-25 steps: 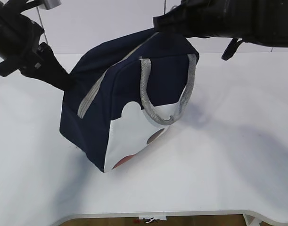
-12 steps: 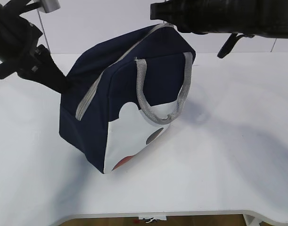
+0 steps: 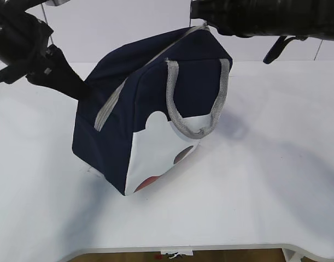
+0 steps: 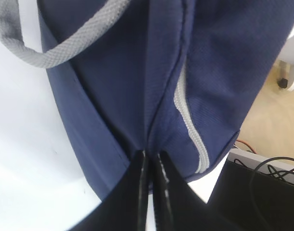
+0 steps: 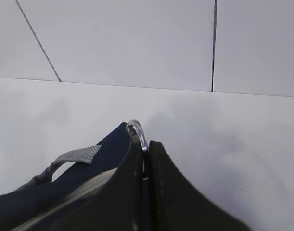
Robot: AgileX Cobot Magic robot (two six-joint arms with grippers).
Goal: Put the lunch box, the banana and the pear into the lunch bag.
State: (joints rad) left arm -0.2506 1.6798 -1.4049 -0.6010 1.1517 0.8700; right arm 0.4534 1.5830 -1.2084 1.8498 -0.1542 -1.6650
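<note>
White tabletop (image 3: pixel 265 180) and pale wall panels set the stage, and both arms are busy with 1 item. Right gripper (image 5: pixel 146 150) has its jaws pressed together on the silver zipper pull (image 5: pixel 137 129) at the top end of the lunch bag (image 3: pixel 150 114), up at the high corner near the arm. Left gripper (image 4: pixel 151 156) is pinched tight on a fold of navy fabric at the other end of the bag, right beside the grey zipper (image 4: pixel 187 120). Between them the bag hangs tilted, its lower corner on or just above the table, grey handle (image 3: pixel 197 103) drooping over the white dotted panel. Zipper looks drawn along most of its run, so this reads as the closing stage, or close to it. Lunch box, banana and pear are nowhere in view; they are probably inside already, though the closed bag hides that. Likely left: finish the zip, set the bag down, let go.
</note>
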